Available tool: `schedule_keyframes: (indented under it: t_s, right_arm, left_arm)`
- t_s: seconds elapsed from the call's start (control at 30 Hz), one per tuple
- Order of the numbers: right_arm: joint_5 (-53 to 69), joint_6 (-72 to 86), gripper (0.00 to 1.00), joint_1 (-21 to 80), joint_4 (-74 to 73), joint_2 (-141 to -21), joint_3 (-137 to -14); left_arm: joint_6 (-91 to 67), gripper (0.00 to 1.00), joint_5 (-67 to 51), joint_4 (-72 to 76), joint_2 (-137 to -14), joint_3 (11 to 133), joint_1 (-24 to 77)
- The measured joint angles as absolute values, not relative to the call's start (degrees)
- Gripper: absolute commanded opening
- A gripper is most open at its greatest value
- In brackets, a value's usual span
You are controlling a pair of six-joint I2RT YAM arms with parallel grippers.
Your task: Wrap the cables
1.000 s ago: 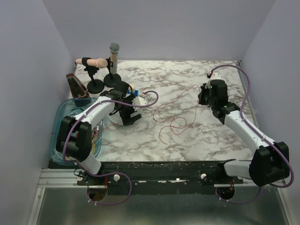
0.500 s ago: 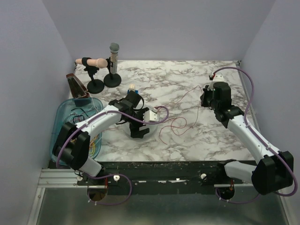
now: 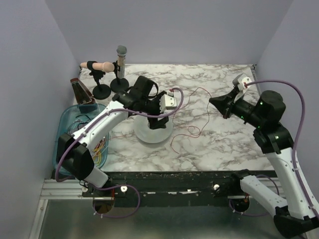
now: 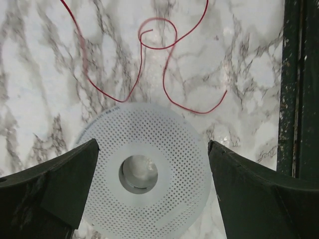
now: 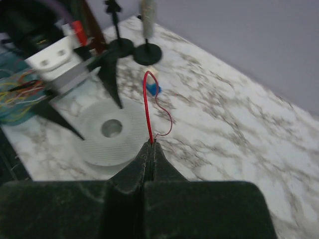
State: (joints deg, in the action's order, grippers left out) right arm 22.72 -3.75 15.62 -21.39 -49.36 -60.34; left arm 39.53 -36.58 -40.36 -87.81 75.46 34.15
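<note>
- Marble table (image 3: 224, 149): it carries a pale grey perforated spool (image 3: 146, 135), which lies flat toward the left arm's side and serves as the landmark here
- Left arm: it reaches over the spool from the bin side; the left gripper (image 3: 158, 121) hangs directly above the spool, released, with its jaws spread wide; in the left wrist view one finger stands on each side of the disc and nothing is between them
- Right arm: it is raised well to the right of the spool; the right gripper (image 5: 151, 144) is clenched, pinching a middle part of the red cable (image 5: 146, 104) at its fingertips
- Blue bin (image 3: 62, 130): it sits just left of the spool at the table's edge; a tangle of yellow and orange cables (image 3: 100, 148) lies inside
- Microphone stands (image 3: 119, 82): two stand beyond the spool, on its far left
- Red cable: from the pinched part it trails down on both sides to the marble and loops loosely on the table just right of the spool; its curls lie beside the disc's rim, none wound on it
- Small blue item (image 5: 152, 88): it lies beyond the spool; too blurred to identify
</note>
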Motion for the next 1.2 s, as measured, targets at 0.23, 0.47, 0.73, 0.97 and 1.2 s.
schedule_keyframes:
  t_s: [0.23, 0.47, 0.73, 0.97, 1.2]
  right_arm:
    - [44.9, -7.6, 0.01, 16.3, -25.8, -44.7, -69.3]
    - [49.2, -3.5, 0.01, 16.3, -24.3, -44.7, -71.8]
    - [33.3, 7.8, 0.01, 16.3, -19.2, -47.2, -77.9]
    - [23.2, 12.5, 0.01, 16.3, -16.0, -48.9, -78.7]
    - [18.6, 14.6, 0.01, 16.3, -15.7, -50.7, -78.7]
  left_arm:
    - [34.2, 0.99, -40.2, -47.0, -85.7, 93.2, 34.1]
    - [34.5, 0.99, -49.5, -54.7, -80.0, 98.3, 35.6]
    - [29.0, 0.99, -51.4, -53.3, -80.1, 92.0, 43.3]
    - [19.2, 0.99, -47.2, -39.9, -83.4, 89.0, 46.6]
    - [14.8, 0.96, -40.1, -29.7, -87.0, 86.5, 46.5]
